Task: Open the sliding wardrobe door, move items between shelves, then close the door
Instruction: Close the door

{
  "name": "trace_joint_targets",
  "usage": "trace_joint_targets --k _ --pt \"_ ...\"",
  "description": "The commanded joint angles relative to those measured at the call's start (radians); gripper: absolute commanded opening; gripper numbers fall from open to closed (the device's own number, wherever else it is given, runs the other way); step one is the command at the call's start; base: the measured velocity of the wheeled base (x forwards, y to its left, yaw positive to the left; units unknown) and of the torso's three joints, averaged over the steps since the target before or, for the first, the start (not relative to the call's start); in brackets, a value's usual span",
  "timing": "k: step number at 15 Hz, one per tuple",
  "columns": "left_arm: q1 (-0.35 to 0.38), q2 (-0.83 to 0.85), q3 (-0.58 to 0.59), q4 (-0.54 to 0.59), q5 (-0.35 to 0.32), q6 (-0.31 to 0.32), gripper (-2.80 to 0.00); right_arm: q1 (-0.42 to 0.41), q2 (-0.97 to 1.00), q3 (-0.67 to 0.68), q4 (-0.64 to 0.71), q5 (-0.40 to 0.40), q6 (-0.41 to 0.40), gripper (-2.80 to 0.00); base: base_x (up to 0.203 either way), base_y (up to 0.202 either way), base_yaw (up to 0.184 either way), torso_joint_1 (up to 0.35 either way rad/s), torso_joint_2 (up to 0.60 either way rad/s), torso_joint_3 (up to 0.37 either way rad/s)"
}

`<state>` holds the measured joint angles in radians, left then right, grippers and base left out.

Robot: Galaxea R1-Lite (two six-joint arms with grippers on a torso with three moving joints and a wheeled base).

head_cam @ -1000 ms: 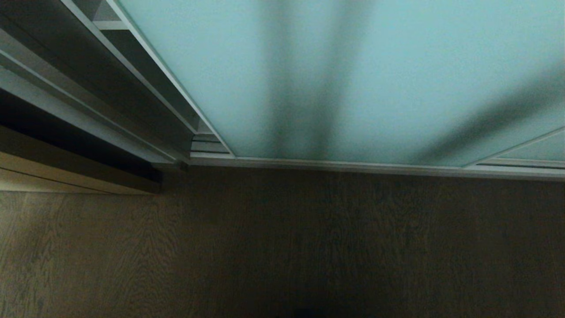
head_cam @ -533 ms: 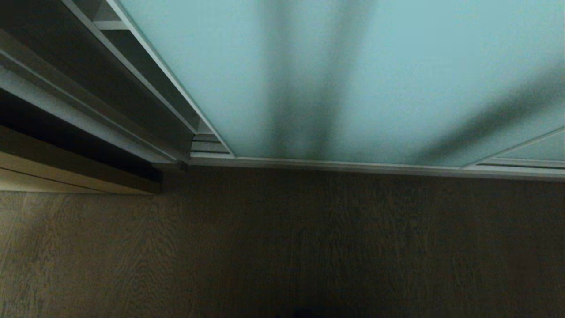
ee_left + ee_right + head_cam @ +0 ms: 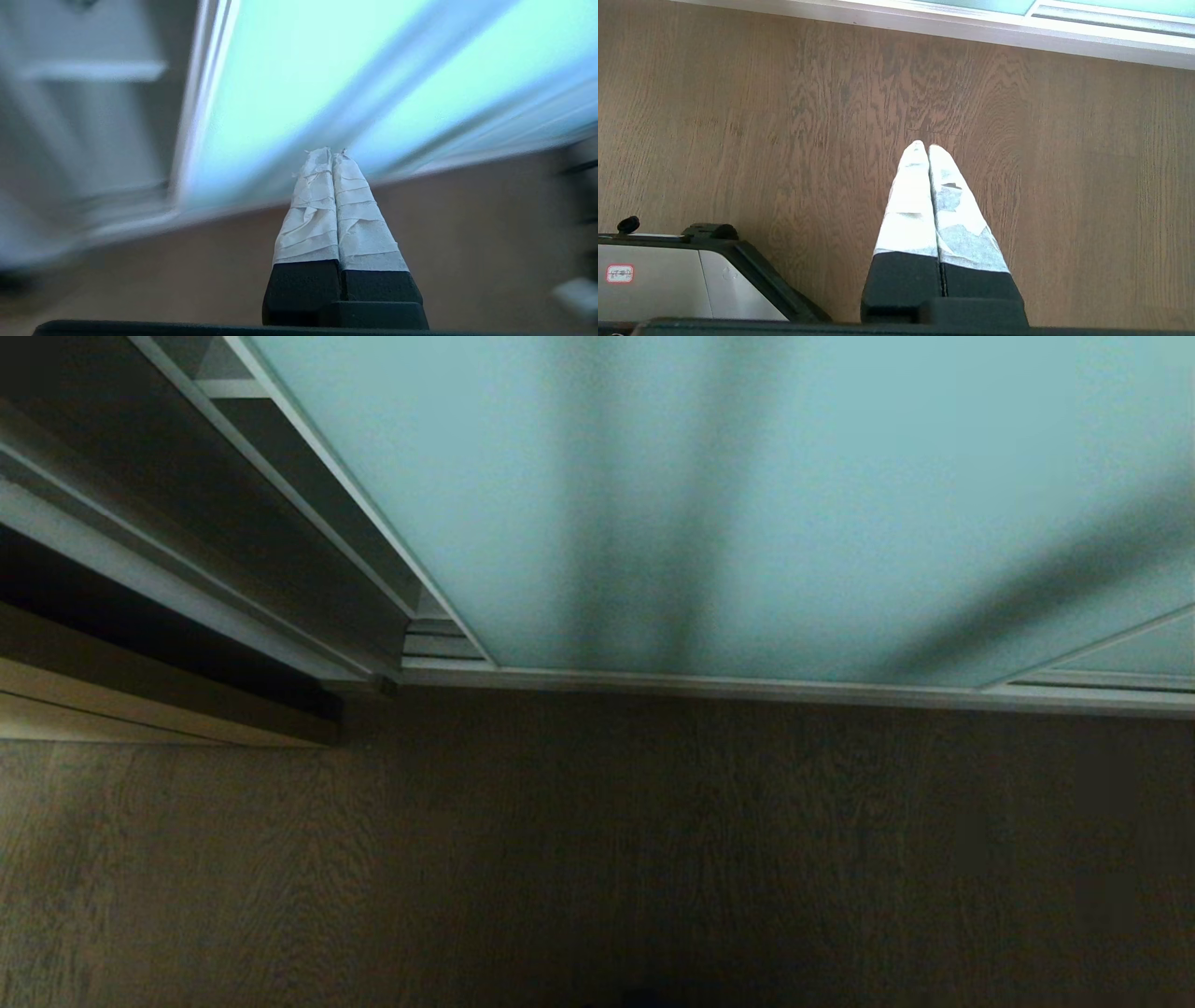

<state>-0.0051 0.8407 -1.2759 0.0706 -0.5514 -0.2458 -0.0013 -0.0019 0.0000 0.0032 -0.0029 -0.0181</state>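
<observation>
Open gap: at far left, one white shelf [image 3: 233,389] shows beside the door's silver edge.
Sliding wardrobe door [image 3: 747,495]: one frosted blue-green panel fills the middle, standing upright, long axis vertical, bottom rail along the wooden floor [image 3: 597,859].
Second panel [image 3: 1134,653]: just a corner at far right.
Left gripper [image 3: 331,154]: taped fingers pressed together, nothing held, aimed toward the door's lower edge.
Right gripper [image 3: 923,145]: closed tight, empty, over open floor beside the robot's base [image 3: 668,280].

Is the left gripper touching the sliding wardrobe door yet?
Cannot tell. In the left wrist view the left gripper overlaps the sliding wardrobe door, but depth is unclear.
</observation>
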Motion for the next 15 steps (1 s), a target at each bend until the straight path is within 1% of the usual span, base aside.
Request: trace_joint_targets --k 1,2,4,6,7,8,9,11,14,15 --pt "0.000 0.169 -0.191 0.001 -0.086 -0.166 -2.80 0.000 0.000 0.000 0.000 0.000 0.000 -2.80 0.000 0.000 0.000 0.000 0.00 0.000" --pt "0.000 0.221 -0.250 0.001 -0.122 -0.211 -2.80 0.000 0.000 0.000 0.000 0.000 0.000 -2.80 0.000 0.000 0.000 0.000 0.00 0.000" --pt "0.001 0.313 -0.351 0.001 -0.155 -0.265 -2.80 0.001 0.000 0.000 0.000 0.000 0.000 -2.80 0.000 0.000 0.000 0.000 0.00 0.000" --pt "0.001 0.368 -0.415 -0.005 -0.183 -0.379 -2.80 0.000 0.000 0.000 0.000 0.000 0.000 -2.80 0.000 0.000 0.000 0.000 0.00 0.000" --pt "0.001 0.386 -0.449 -0.009 -0.222 -0.432 -2.80 0.000 0.000 0.000 0.000 0.000 0.000 -2.80 0.000 0.000 0.000 0.000 0.00 0.000" --pt "0.001 0.408 -0.477 -0.010 -0.242 -0.467 -2.80 0.000 0.000 0.000 0.000 0.000 0.000 -2.80 0.000 0.000 0.000 0.000 0.00 0.000" --pt "0.001 0.426 -0.493 -0.014 -0.244 -0.479 -2.80 0.000 0.000 0.000 0.000 0.000 0.000 -2.80 0.000 0.000 0.000 0.000 0.00 0.000" --pt "0.002 0.460 -0.511 -0.039 -0.235 -0.478 -2.80 0.000 0.000 0.000 0.000 0.000 0.000 -2.80 0.000 0.000 0.000 0.000 0.00 0.000" --pt "0.003 0.488 -0.553 -0.043 -0.157 -0.474 -2.80 0.001 0.000 0.000 0.000 0.000 0.000 -2.80 0.000 0.000 0.000 0.000 0.00 0.000" --pt "0.004 0.489 -0.554 -0.040 -0.141 -0.457 -2.80 0.000 0.000 0.000 0.000 0.000 0.000 -2.80 0.000 0.000 0.000 0.000 0.00 0.000"
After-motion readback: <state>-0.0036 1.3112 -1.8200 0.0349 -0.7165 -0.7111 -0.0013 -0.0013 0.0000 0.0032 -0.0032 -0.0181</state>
